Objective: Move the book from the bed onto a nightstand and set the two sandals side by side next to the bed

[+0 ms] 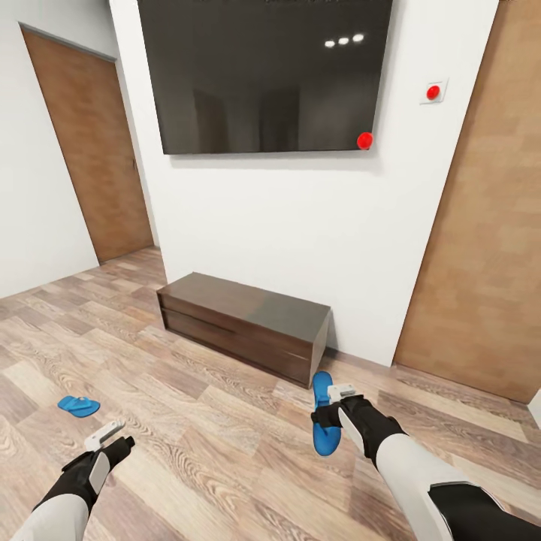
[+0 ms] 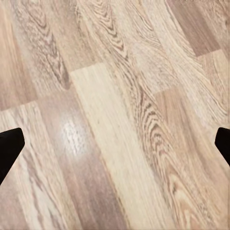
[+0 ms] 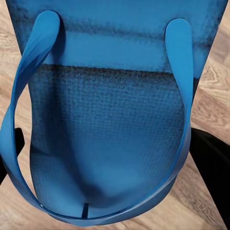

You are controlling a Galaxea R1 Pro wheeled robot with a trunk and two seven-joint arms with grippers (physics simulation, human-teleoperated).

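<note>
Two hands: the left hand [image 1: 111, 439] hung low over bare wood-plank floor [image 1: 210, 436] with nothing in it; the right hand [image 1: 334, 415] was down at a blue sandal [image 1: 323, 421].
Left hand state: its wrist view showed only two dark finger tips [image 2: 9, 148] far apart at the edges with floor between them, so it was spread wide and idle, probably kept free while the other arm worked.
Right hand state: the right wrist view had the sandal [image 3: 105, 129] pressed up close, sole and strap loop between the dark fingers [image 3: 211, 163] on either side; the fingers bracketed it, but whether they were already pinching it I cannot tell.
Why held so: the hand came across the sandal's middle from its side, which, as I judge, suits a grip across the narrow sole for carrying it to the bed.
Second sandal: the other sandal [image 1: 78, 406] lay flat on the floor just beyond and outboard of the left hand, well apart from the first, so the pair was not yet side by side.
Beyond the right hand: a low dark wooden bench [image 1: 244, 327] stood against the white wall [image 1: 285, 218], the sandal's far end near its corner.
Farthest: a dark screen [image 1: 263, 75] hung above, wood panels at both sides.
Task things: bed, book and nightstand were not before the robot.
</note>
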